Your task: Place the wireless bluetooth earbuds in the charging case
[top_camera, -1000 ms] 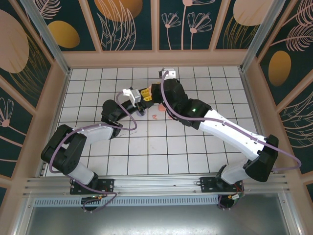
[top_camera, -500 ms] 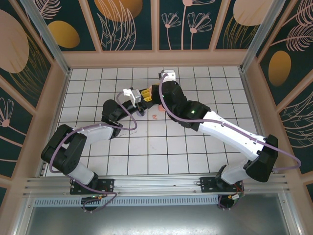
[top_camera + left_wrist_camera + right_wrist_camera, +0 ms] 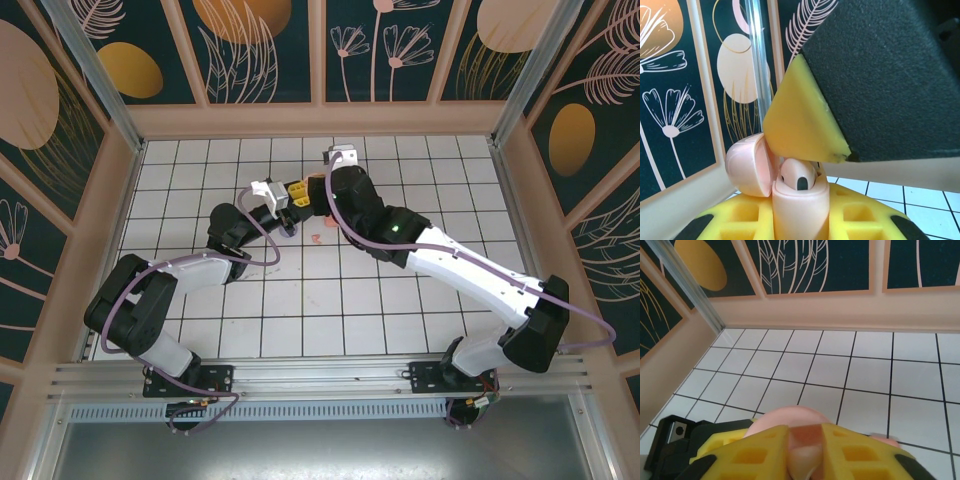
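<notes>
The left end effector [image 3: 800, 227] has its yellow waffle-patterned fingers pressed together on a small salmon-pink plastic charging case [image 3: 800, 210], clamping it upright between them. The case's rounded lid [image 3: 747, 165] is hinged open and tips away to the left in the left wrist view. A pale pink earbud [image 3: 798, 176] with a dark oval spot sits in the mouth of the case, its top standing above the rim.

Over it in that same view hangs the right end effector [image 3: 804, 442]. One yellow wedge-shaped finger [image 3: 800, 120] on a black body comes down at a slant, its tip just above and to the right of the earbud.

In the right wrist view, the two yellow fingers stand with a narrow slot between them, and a pale pink shape fills that slot. Whether the fingers pinch it or merely flank it cannot be told. A rounded pink dome [image 3: 790, 419] rises just behind them, and the yellow and black of the left end effector shows at the lower left.

From above, the two arms meet over the far half of the white tiled counter [image 3: 330, 300], with the end effectors tip to tip. Just on the near side of them lie tiny salmon-pink pieces [image 3: 317, 238], which may be loose earbuds but are too small to make out. Dark teal walls [image 3: 265, 50] with pale flower patterns close in the counter.
</notes>
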### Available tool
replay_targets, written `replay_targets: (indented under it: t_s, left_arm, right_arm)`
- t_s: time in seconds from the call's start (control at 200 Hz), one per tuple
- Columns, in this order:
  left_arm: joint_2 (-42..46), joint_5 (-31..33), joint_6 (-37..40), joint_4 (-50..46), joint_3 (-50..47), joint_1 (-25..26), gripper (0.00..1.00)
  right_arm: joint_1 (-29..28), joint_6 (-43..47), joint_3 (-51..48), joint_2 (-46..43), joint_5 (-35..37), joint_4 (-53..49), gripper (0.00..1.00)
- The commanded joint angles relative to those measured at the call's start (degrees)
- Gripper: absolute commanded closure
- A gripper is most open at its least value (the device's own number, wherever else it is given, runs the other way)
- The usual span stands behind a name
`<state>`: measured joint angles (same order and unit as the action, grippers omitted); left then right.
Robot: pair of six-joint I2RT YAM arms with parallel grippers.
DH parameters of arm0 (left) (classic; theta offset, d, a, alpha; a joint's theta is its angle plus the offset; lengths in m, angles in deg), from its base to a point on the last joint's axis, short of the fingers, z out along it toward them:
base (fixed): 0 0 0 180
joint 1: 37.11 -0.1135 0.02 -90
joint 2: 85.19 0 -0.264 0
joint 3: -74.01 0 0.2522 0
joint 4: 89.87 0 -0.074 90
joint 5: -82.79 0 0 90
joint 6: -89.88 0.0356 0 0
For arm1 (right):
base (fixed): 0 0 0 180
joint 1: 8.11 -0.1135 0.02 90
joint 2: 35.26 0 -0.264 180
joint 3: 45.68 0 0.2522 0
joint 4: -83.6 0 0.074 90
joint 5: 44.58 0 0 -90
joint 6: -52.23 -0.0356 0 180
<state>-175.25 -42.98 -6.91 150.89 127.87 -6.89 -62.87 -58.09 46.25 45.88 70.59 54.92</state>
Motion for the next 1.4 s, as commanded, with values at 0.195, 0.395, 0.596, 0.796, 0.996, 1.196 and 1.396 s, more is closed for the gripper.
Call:
replay_targets:
  t_s: [0.195, 0.395, 0.596, 0.796, 0.996, 1.196, 1.396]
  left_arm:
    - [0.37, -0.37, -0.95, 4.93, 2.44, 0.37, 1.0]
    - [-0.18, -0.33, -1.46, 5.67, 2.27, 0.37, 1.0]
    - [-0.55, -0.42, -1.66, 6.16, 2.02, 0.36, 1.0]
    - [-0.73, -1.51, -0.29, 4.81, 1.41, 0.36, 1.0]
    - [-0.58, -3.9, 2.07, 1.1, 0.87, 0.37, 1.0]
    - [0.22, -4.82, 4.21, -0.97, 0.2, 0.37, 1.0]
    - [0.83, -4.53, 4.75, -2.43, 0.64, 0.37, 1.0]
  right_arm:
    - [3.14, -4.43, 0.53, -3.21, -10.49, -1.61, 0.44]
    - [5.74, -6.52, 1.61, -5.7, -15.97, 0.91, 0.32]
    - [8.41, -8.16, 2.32, -7.29, -18.45, 0.82, 0.32]
    - [12.9, -7.54, 7.65, -4.33, -22.58, -5.76, 0.44]
    - [16.47, -4.29, 18.87, 4.71, -29.74, -15.99, 0.75]
    - [17.41, -1.52, 30.91, 15.43, -35.37, -25.18, 0.87]
    - [17.07, -0.09, 32.67, 18.97, -38.17, -29.49, 0.94]
